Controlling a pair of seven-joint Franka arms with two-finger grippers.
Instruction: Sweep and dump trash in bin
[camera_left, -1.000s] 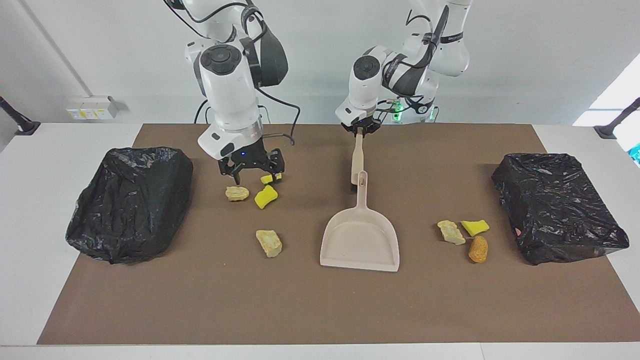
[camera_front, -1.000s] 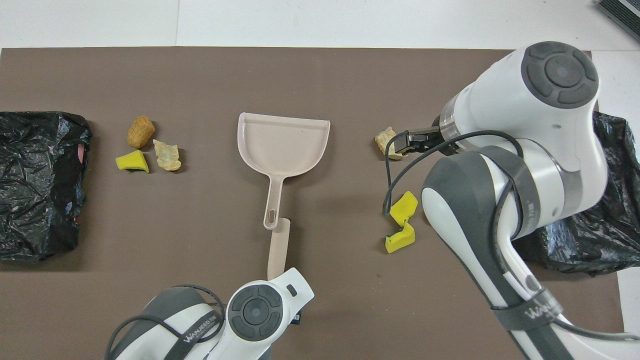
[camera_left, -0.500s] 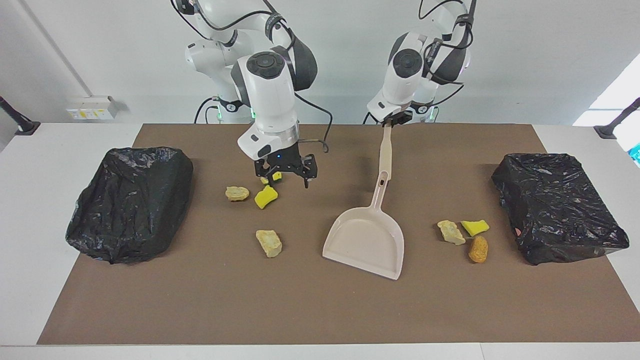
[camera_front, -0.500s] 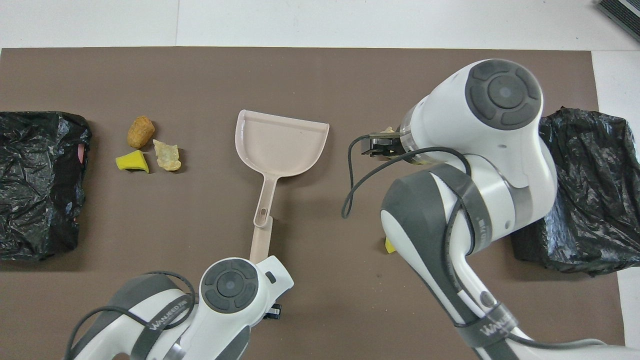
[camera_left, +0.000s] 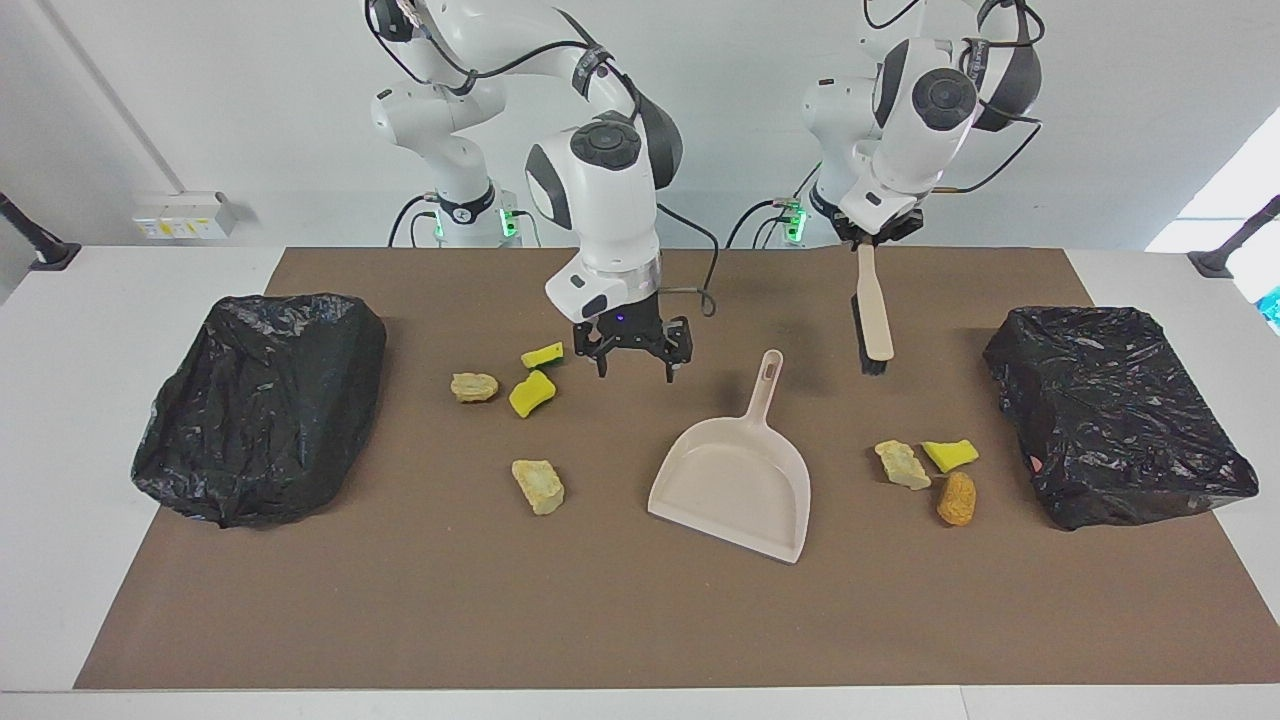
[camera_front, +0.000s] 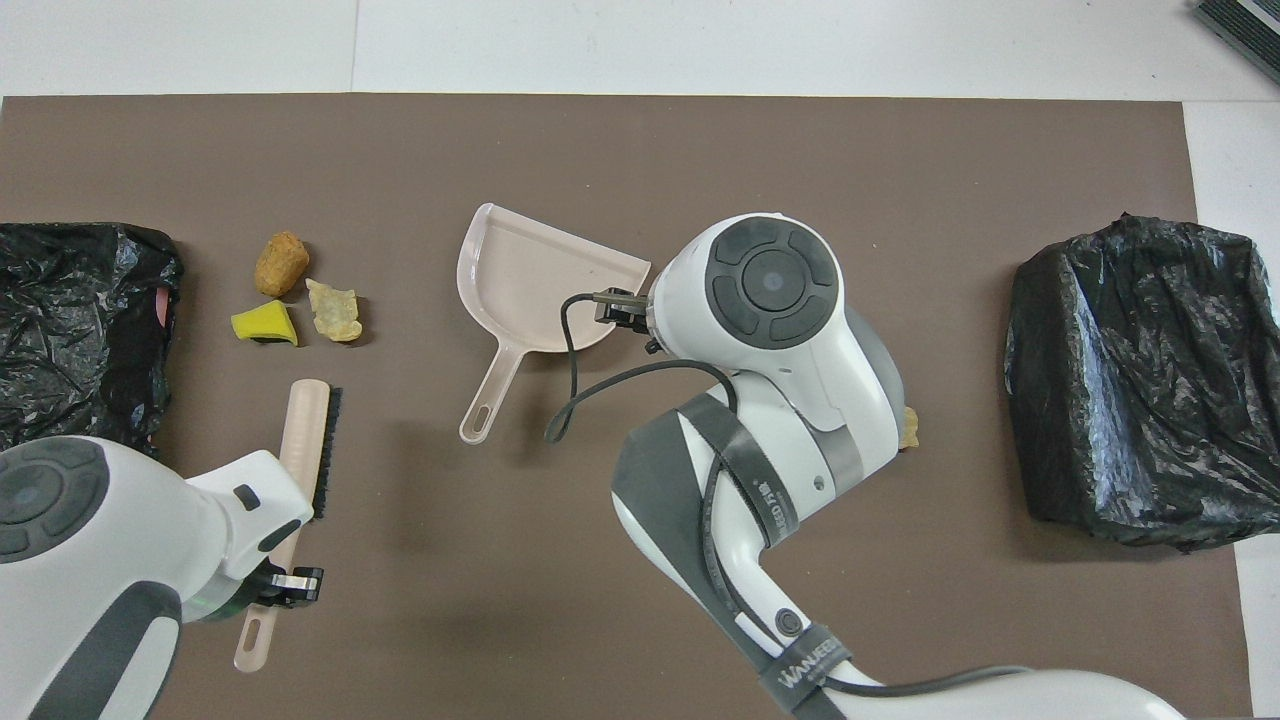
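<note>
left gripper (camera_left: 880, 232) clenched on the brush (camera_left: 874, 320), right gripper (camera_left: 636, 362) spread empty beside the dustpan (camera_left: 735, 480), trash (camera_left: 536, 485) around.

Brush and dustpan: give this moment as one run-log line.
left gripper: shut on brush | right gripper: open, empty | dustpan: on mat

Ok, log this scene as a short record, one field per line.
left gripper: shut on the brush, held in the air
right gripper: open, empty, over the mat beside the dustpan
dustpan: flat on the mat, mid-table
trash: seven lumps, four toward the right arm's end, three toward the left arm's
bins: two, black-bagged, one at each end
</note>
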